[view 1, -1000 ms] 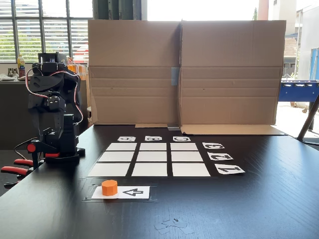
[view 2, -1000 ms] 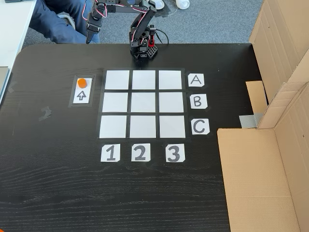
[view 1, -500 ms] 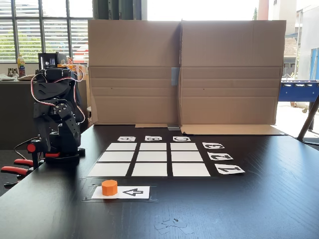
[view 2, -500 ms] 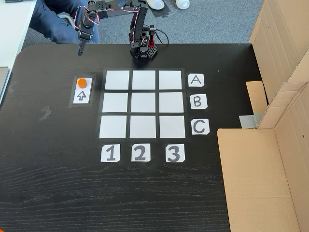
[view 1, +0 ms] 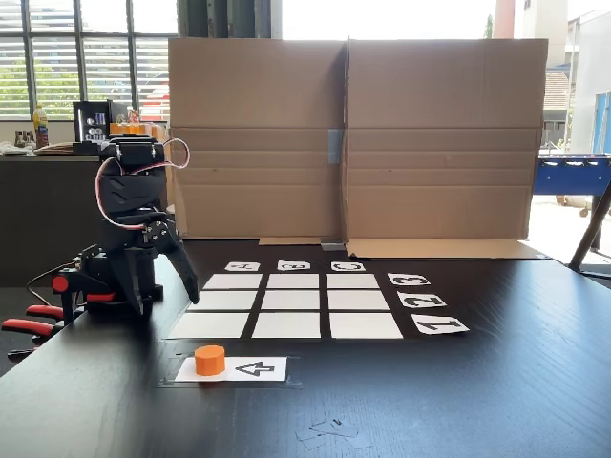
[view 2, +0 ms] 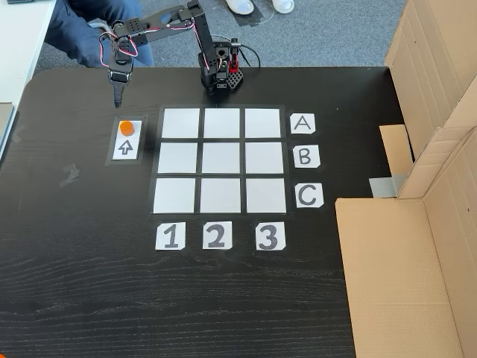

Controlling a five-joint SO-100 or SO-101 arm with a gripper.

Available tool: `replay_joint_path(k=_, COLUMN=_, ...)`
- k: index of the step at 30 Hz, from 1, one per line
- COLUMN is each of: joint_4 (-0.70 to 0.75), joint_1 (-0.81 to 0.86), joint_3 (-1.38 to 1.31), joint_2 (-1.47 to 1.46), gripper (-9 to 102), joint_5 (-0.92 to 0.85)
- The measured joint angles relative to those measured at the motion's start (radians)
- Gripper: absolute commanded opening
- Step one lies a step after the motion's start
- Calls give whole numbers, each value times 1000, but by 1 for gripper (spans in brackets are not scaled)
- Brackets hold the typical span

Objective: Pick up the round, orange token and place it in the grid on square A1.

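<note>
**Jaws hang past the card's far end, token untouched**

The jaws (view 2: pixel 118 95) point down at bare black counter (view 2: pixel 74 268), their tips spread wide apart and holding nothing. Just beyond them the orange token (view 2: pixel 127 127) sits on the white arrow card (view 2: pixel 127 147), at its end nearest the arm. The grid (view 2: pixel 220 160) lies beside the card across a black gap; square A1 (view 2: pixel 180 123) is its nearest cell. In the side-on fixed view, cardboard walls (view 1: pixel 348 138) close the counter's far edge.
</note>
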Motion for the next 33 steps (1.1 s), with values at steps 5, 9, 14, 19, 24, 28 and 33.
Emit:
replay_joint_path(k=5, joint_4=26, joint_1=-49, joint_3=-100, joint_2=-87, gripper=31, joint_5=28)
replay_joint_path(k=9, joint_4=32, joint_1=-80, joint_3=-164, joint_2=-150, gripper=31, joint_5=49)
replay_joint_path(k=14, joint_4=32, joint_1=-121, joint_3=-219, joint_2=-241, gripper=32, joint_5=71)
replay_joint_path(k=19, joint_4=32, joint_1=-160, joint_3=-225, joint_2=-299, gripper=32, joint_5=84)
replay_joint_path(k=24, joint_4=32, joint_1=-189, joint_3=-225, joint_2=-336, gripper=31, joint_5=109)
replay_joint_path(k=28, joint_4=38, joint_1=-192, joint_3=-229, joint_2=-351, gripper=31, joint_5=115)
replay_joint_path(k=33, joint_4=38, joint_1=-192, joint_3=-238, joint_2=-359, gripper=31, joint_5=132)
